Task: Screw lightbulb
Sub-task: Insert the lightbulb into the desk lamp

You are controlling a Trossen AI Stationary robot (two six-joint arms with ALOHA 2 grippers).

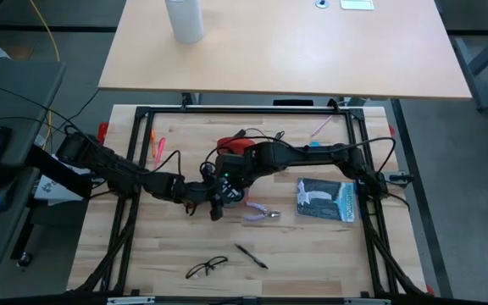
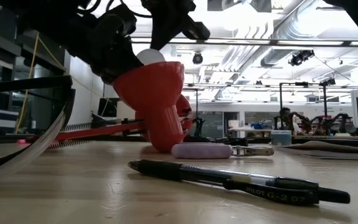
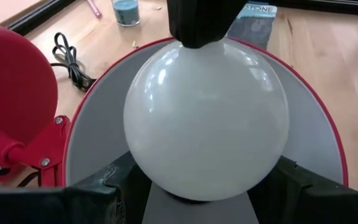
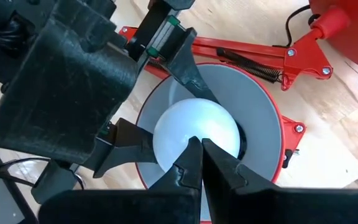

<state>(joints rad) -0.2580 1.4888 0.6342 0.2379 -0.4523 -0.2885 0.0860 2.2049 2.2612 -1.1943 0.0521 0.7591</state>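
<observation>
The white frosted lightbulb (image 3: 207, 118) sits inside the white-lined cone shade (image 3: 319, 134) of the red lamp (image 2: 157, 93). The lamp lies on the table with the shade's opening tilted up. The bulb's screw base is hidden down in the shade. My left gripper (image 3: 197, 183) reaches into the shade and is part open around the bulb's globe. My right gripper (image 4: 199, 148) is shut, its tips on the globe from the opposite side. In the high view both grippers meet at the table's middle, left (image 1: 216, 202) and right (image 1: 225, 178). My left gripper has the bulb's globe between its two fingers (image 4: 194, 74), one on each side. The fingers reach down into the shade's opening, slanting from the table's left. The bulb stands in the shade, its base hidden. My right gripper touches the globe's rounded top (image 4: 188, 134) with the tips of its shut fingers (image 4: 219, 165). It comes from above, slanting from the table's right. It also shows as a dark block against the globe in the left wrist view (image 3: 197, 28).
A black pen (image 2: 229, 177) and purple-handled pliers (image 1: 261, 213) lie near the lamp. Glasses (image 1: 206, 268) lie toward the near edge and a dark packet (image 1: 327, 201) to the right. A tall white cylinder (image 1: 185, 19) stands on the far table.
</observation>
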